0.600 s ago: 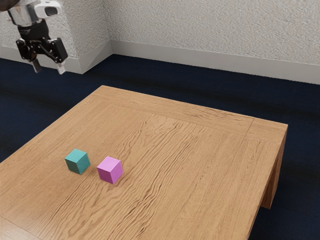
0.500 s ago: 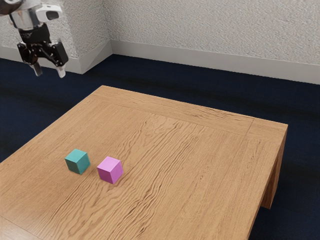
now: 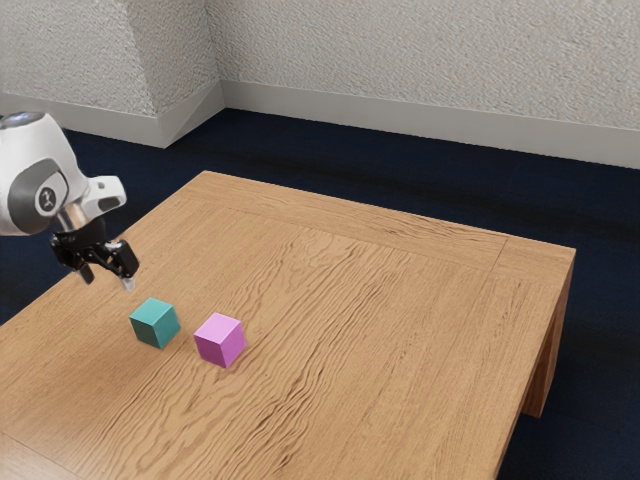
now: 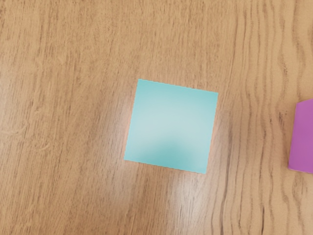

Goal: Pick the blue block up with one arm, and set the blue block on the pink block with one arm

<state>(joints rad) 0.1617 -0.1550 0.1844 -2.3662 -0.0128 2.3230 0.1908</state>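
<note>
A teal-blue block (image 3: 154,322) rests on the wooden table (image 3: 380,300), near the exterior view's left. Just beside it, toward the exterior view's right, sits the pink block (image 3: 220,339); a small gap separates them. My gripper (image 3: 106,278) hangs open, a short way above and to the left of the blue block, with nothing between its fingers. In the wrist view the blue block (image 4: 170,126) lies straight below my hand, and an edge of the pink block (image 4: 302,137) shows at its side.
The table's edge (image 3: 60,290) at the exterior view's left runs close by the gripper. Dark blue carpet (image 3: 400,170) surrounds the table, with a grey wall (image 3: 420,50) behind. Bare wood stretches to the exterior view's right of the blocks.
My arm has come down a long way from high at the exterior view's upper left to just above the table beside the blue block. Both blocks are where they were.
</note>
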